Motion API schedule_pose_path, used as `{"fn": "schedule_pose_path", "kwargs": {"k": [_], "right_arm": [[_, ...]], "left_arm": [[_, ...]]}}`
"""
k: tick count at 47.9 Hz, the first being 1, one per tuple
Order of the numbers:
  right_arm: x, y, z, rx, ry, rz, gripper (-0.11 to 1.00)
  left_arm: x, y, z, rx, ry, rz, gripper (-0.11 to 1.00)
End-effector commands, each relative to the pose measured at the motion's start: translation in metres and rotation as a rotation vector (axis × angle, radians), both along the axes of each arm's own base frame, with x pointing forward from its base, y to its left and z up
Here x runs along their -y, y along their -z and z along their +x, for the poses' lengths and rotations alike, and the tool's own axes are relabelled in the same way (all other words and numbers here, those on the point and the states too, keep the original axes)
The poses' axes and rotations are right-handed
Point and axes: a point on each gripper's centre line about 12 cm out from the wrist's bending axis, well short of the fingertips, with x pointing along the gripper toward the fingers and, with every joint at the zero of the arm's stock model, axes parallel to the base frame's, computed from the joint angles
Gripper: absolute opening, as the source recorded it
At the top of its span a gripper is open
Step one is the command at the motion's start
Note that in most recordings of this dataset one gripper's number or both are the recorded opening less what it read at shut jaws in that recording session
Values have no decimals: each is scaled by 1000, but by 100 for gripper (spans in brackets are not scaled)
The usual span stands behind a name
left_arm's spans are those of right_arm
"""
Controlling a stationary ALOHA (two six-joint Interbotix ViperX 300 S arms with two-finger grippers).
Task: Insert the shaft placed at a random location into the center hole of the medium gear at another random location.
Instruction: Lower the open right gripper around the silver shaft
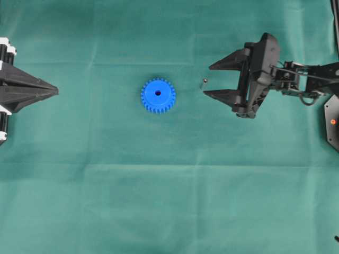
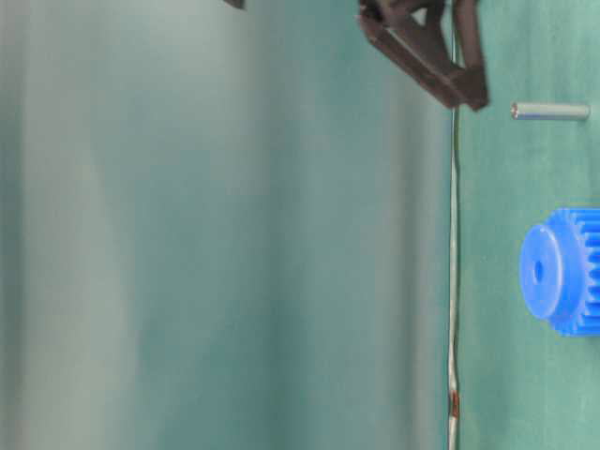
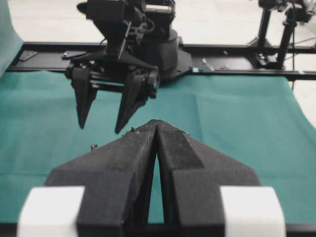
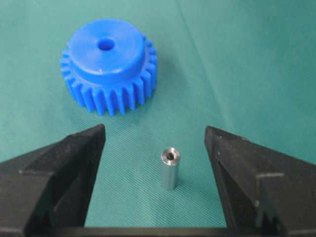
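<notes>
One bright blue plastic toothed gear [image 1: 158,96] with raised round hub lies flat on the green cloth [image 1: 159,201], its small dark center hole [image 1: 158,93] facing up. One tiny grey metal shaft [image 1: 204,82] stands upright on the cloth, apart from the gear, toward the right arm. Right black gripper [image 1: 207,79]: jaws spread wide, the shaft between the fingertips, untouched; left black gripper [image 1: 56,91]: jaws pressed together, empty, well apart from the gear.

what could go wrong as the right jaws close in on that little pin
The shaft stands upright and free on the cloth between the open jaws of the right gripper; if one jaw touches first, it may tip and roll. It looks nearer one jaw in the right wrist view. A tilted grip would then miss the center hole.
</notes>
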Motion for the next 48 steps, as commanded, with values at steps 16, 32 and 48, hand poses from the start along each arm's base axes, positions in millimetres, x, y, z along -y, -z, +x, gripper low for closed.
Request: {"fn": "schedule_pose_path", "kwargs": {"k": [16, 32, 48], "right_arm": [[8, 15, 10, -1, 43, 10, 84], [9, 15, 11, -1, 45, 12, 77], [9, 16, 14, -6, 44, 13, 30]], "left_arm": [[0, -7, 3, 6, 2, -8, 0], [0, -6, 3, -2, 2, -9, 0], [0, -5, 3, -6, 2, -8, 0]]}}
